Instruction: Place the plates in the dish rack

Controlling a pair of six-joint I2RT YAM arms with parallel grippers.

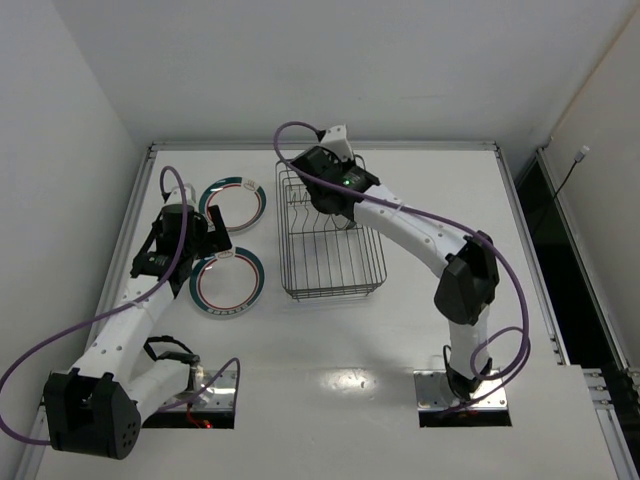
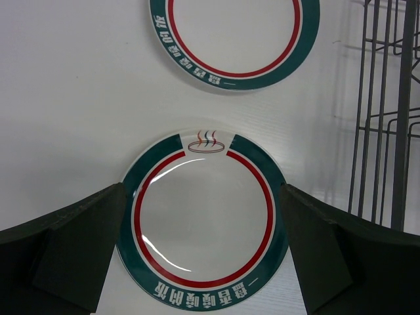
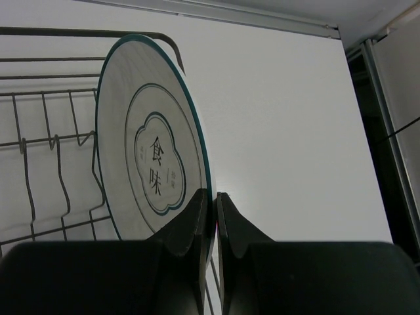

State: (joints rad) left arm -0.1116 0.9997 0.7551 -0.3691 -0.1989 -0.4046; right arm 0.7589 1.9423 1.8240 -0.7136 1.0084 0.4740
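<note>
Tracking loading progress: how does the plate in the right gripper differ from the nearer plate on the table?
The held plate stands on edge, pinched by the right gripper at the rack; the nearer plate lies flat on the table. The held plate shows a grey back with a dark stamp; the nearer plate shows a white face with a red ring. Both are round with teal rims.

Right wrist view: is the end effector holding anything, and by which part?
Yes. The right end effector pinches a plate by its lower rim, with the plate standing on edge at the dish rack.
</note>
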